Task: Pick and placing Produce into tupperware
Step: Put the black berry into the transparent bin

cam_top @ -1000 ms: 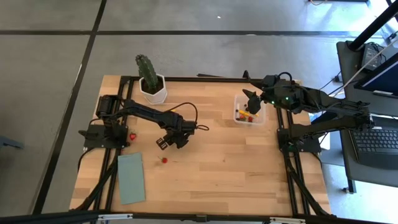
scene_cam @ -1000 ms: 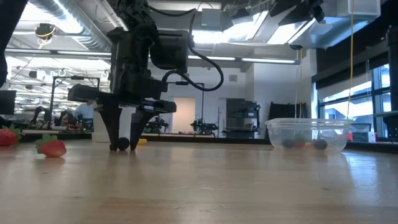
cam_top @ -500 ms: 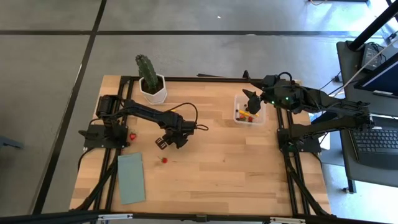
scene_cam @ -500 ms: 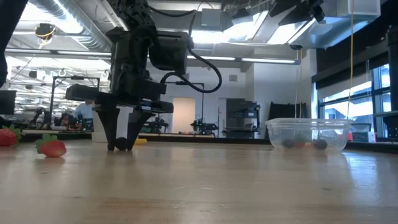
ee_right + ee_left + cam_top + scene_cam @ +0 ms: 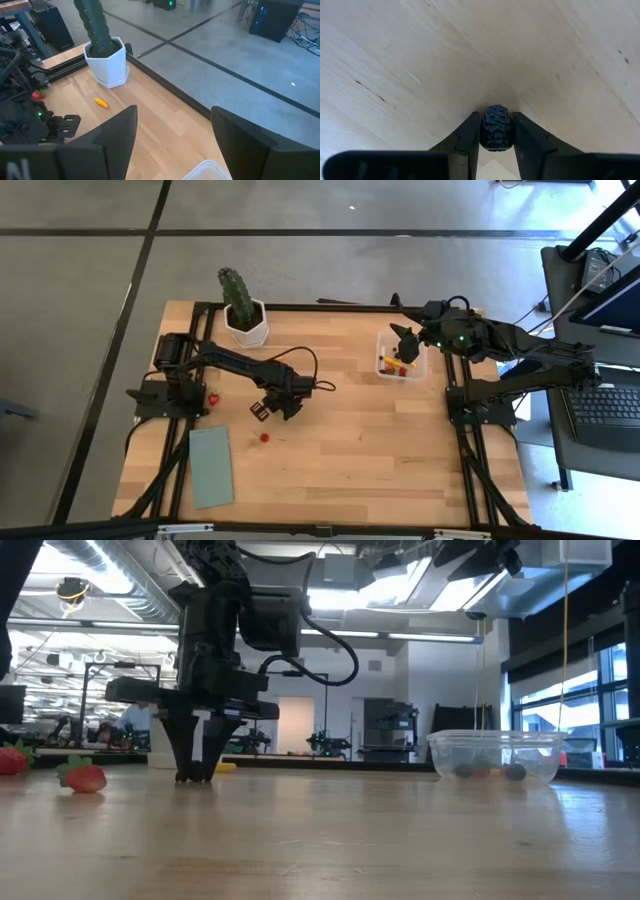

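Berry (image 5: pixel 495 127) pinched between left gripper (image 5: pixel 495 131) fingertips, down at table (image 5: pixel 360 450) level, left of centre. Clamped on both flanks, dark knobbly surface showing between the pads. Best lifted straight up before any sideways travel; small round piece, likely to roll out if squeezed off-centre. Then carried right to tupperware (image 5: pixel 401 357), far right of table, already holding a few pieces. Right gripper (image 5: pixel 403 341) parked over tupperware, fingers spread wide, holding nothing; probably wants clearing before the drop. Strawberries (image 5: pixel 84 777) loose at left, orange piece (image 5: pixel 101 103) near cactus pot (image 5: pixel 246 323). No legible writing or labels anywhere.
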